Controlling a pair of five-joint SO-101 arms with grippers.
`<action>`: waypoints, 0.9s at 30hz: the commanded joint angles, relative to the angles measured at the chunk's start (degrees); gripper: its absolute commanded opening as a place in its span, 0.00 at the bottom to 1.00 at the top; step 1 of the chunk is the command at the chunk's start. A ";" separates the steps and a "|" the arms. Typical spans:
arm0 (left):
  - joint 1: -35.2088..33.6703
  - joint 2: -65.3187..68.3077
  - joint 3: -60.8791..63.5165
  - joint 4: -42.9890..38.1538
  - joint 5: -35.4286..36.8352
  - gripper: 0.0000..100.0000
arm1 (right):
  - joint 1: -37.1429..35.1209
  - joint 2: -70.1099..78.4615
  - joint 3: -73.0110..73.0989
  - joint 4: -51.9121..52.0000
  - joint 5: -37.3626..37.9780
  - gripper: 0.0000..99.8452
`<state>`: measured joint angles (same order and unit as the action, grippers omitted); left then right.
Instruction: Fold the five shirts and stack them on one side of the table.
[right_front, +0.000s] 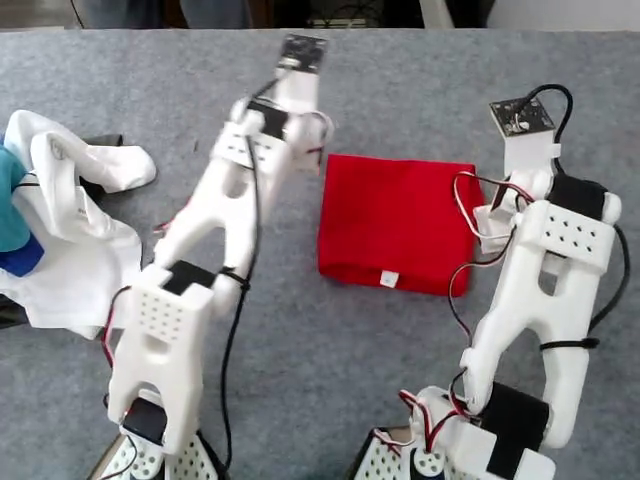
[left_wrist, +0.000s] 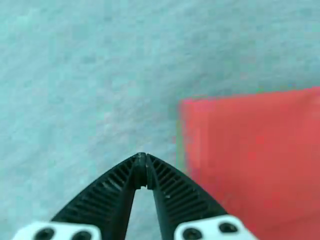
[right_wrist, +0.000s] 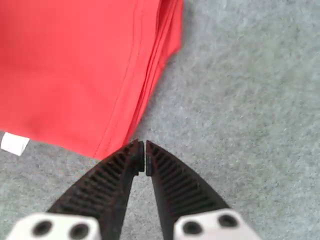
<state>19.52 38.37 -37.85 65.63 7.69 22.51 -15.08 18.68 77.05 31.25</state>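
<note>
A folded red shirt lies flat on the grey table, a small white label on its near edge. My left gripper is shut with nothing in it and hovers over bare table just beside one edge of the red shirt. My right gripper is also shut and empty, its tips just off a corner of the red shirt, where the stacked fold layers show. A heap of unfolded shirts, white with teal and blue, sits at the table's far left.
The left arm stretches up between the heap and the red shirt. The right arm stands along the shirt's right side. Bare grey table spreads behind the shirt.
</note>
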 joint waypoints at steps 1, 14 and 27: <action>2.77 3.08 -2.95 -6.51 -0.44 0.03 | -1.67 0.75 3.74 -3.08 0.00 0.01; 4.18 9.93 -2.86 -12.04 -7.38 0.03 | 1.05 3.38 23.96 -22.33 0.35 0.01; 0.04 -7.65 -10.33 6.07 -9.41 0.03 | 1.67 -16.57 7.96 -17.41 0.09 0.01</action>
<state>21.10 38.90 -44.18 65.19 -1.45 24.35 -28.18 30.99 61.85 31.25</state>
